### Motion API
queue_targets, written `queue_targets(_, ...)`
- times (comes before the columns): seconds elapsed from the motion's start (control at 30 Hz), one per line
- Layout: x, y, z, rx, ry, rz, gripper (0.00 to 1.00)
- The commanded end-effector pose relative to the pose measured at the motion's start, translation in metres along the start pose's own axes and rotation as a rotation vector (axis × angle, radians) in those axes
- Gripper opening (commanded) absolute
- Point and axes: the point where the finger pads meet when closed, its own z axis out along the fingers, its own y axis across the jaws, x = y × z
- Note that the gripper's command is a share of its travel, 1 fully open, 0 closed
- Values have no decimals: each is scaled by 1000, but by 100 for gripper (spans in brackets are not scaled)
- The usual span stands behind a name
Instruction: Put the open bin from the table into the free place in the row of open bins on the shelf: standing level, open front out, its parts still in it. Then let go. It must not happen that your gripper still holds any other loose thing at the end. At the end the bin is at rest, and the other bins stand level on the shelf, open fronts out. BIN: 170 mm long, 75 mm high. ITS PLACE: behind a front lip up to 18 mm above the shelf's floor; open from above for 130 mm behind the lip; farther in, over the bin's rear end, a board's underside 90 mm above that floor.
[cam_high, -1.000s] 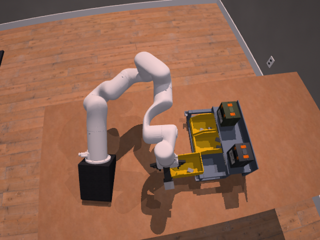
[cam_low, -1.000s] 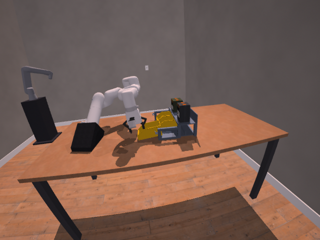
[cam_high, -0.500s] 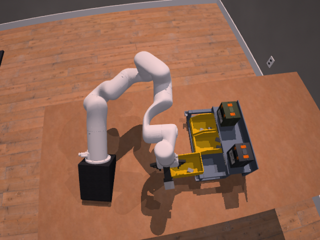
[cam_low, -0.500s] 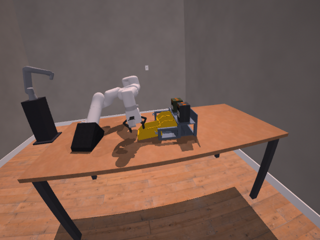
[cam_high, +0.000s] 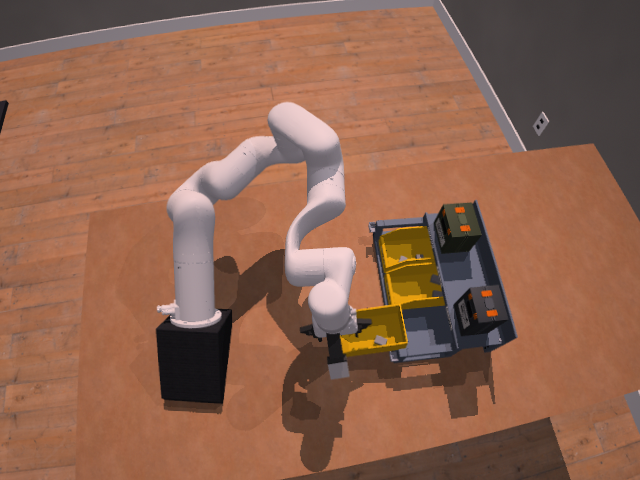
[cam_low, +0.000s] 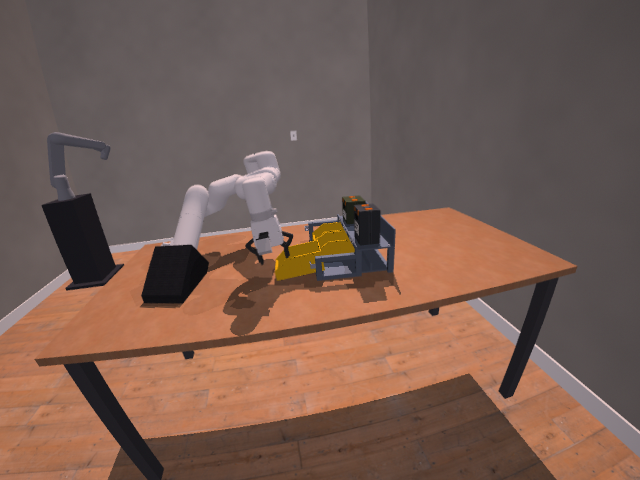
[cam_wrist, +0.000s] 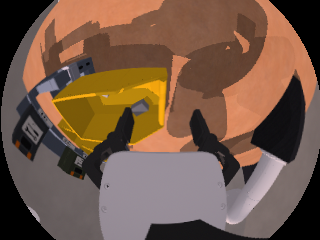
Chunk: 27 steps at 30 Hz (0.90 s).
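Observation:
The yellow open bin (cam_high: 374, 330) lies tilted in front of the grey shelf (cam_high: 444, 289). Its rear end rests on the shelf's front lip and its front end is down on the table, as the exterior view shows (cam_low: 298, 260). A grey part (cam_high: 381, 339) lies inside it. Two other yellow bins (cam_high: 405, 245) (cam_high: 413, 284) stand in the row on the shelf, and the free place (cam_high: 426, 330) is beside them. My gripper (cam_wrist: 162, 115) (cam_low: 268, 248) is open at the bin's low end. One finger is over the bin (cam_wrist: 107, 107) and the other is outside it, over the table.
Two dark boxes (cam_high: 457, 227) (cam_high: 480, 310) with orange marks stand on the shelf's upper board. The arm's black base (cam_high: 192, 356) stands on the table at the left. A black stand with a grey arm (cam_low: 77, 237) stands off the table's left end.

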Motion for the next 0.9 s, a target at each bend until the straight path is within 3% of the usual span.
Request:
queue_targets(0.0,1,-1,-2,3,3,0,100)
queue_targets(0.87,1,-1,16,3,3,0,100)
